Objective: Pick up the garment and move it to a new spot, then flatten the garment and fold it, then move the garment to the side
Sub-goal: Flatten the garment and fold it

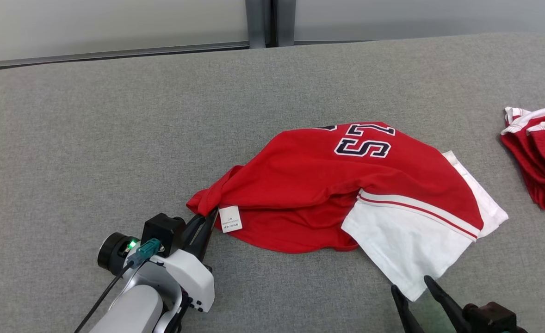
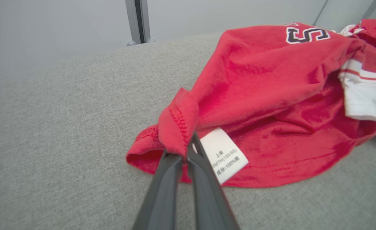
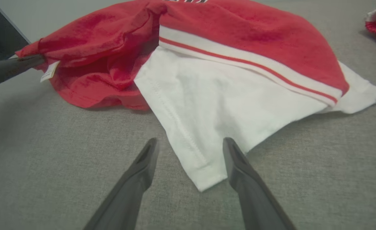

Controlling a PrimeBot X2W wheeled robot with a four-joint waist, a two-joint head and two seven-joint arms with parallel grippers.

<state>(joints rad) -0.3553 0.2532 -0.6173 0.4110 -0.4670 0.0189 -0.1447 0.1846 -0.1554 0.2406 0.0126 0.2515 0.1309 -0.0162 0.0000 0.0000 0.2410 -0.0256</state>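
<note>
My left end effector [image 1: 209, 218] is clamped on the garment [image 1: 328, 185], red hem, beside the white label [image 1: 230, 218]. Garment crumpled mid-counter [image 1: 92, 138]. My right end effector [image 1: 410, 283], spread wide, straddles the white sleeve corner [image 1: 409, 268] at 5 o'clock. Second red garment [image 1: 541, 157] at 3 o'clock.

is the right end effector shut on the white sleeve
No, the right end effector is open, straddling the white sleeve corner.

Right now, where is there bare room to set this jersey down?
Bare grey surface lies left of the red jersey, beyond the left tool that pinches it, and along the far edge behind it. Crowded to the right: a second red garment lies there, leaving a narrower strip between. The right tool stands open at the white sleeve.
</note>
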